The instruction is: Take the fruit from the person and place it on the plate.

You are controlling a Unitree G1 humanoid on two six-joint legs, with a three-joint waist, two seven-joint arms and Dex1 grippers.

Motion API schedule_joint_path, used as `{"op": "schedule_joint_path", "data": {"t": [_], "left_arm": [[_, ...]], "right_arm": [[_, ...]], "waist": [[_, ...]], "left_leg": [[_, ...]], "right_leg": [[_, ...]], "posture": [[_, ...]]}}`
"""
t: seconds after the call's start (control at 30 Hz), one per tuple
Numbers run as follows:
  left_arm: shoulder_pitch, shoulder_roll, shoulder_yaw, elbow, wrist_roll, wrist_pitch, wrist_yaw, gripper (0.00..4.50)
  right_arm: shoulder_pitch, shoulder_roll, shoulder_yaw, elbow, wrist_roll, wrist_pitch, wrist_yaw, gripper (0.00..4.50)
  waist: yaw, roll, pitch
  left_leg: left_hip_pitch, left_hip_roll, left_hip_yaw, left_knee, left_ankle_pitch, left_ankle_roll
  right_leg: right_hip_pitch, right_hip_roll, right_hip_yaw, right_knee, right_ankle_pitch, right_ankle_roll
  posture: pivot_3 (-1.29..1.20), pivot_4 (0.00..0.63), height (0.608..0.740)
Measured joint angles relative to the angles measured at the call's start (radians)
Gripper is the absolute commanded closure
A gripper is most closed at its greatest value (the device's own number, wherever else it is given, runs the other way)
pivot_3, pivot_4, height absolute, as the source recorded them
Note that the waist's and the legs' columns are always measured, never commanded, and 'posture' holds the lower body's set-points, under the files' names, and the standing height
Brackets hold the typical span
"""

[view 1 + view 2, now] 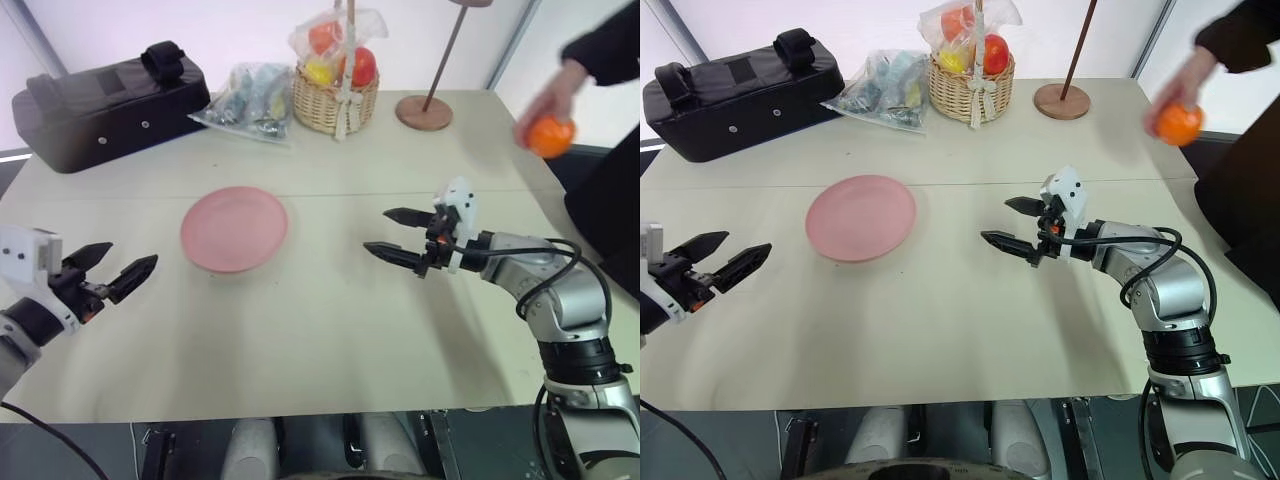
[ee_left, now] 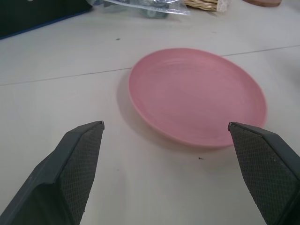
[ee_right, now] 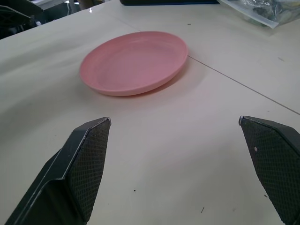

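Fruit [image 1: 550, 136] sits in the person's hand [image 1: 545, 105] past the table's far right edge [image 1: 520, 150]. My head views show that; my wrist views show the pink plate [image 2: 197, 96] lying bare. Left gripper [image 1: 115, 270] and right gripper [image 1: 395, 235] hover with jaws spread, flanking open tabletop.

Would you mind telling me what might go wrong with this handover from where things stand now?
The fruit is round and could slip from the open right gripper as it closes. The person's hand wraps it, so fingers might get pinched. On the shallow plate it may roll off onto the table.
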Motion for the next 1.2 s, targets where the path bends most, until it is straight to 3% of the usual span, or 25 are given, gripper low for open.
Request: {"op": "schedule_joint_path", "data": {"t": [0.8,1.03,1.2], "left_arm": [[-0.038,-0.006,-0.019,0.021,0.032,-0.018,-0.003,0.06],[-0.065,-0.017,-0.055,0.030,0.047,-0.030,0.000,0.06],[-0.140,-0.020,-0.090,0.046,0.061,-0.048,0.013,0.06]], "right_arm": [[-0.001,0.014,0.001,0.001,-0.003,-0.011,-0.025,0.00],[-0.094,0.019,-0.071,-0.133,0.197,0.128,-0.030,0.00],[-0.106,0.020,-0.071,-0.154,0.222,0.149,-0.047,0.00]], "waist": [[0.000,0.000,0.000],[0.000,0.000,0.000],[0.005,0.000,0.000]], "left_leg": [[0.000,0.000,0.000,0.000,0.000,0.000],[0.000,0.000,0.000,0.000,0.000,0.000],[-0.001,0.000,0.000,0.000,0.000,0.000]], "right_leg": [[0.000,0.000,0.000,0.000,0.000,0.000],[0.000,0.000,0.000,0.000,0.000,0.000],[0.000,-0.001,0.000,0.000,0.000,0.000]], "posture": [[0.00,0.150,0.740],[0.00,0.150,0.740],[0.00,0.150,0.740]]}}
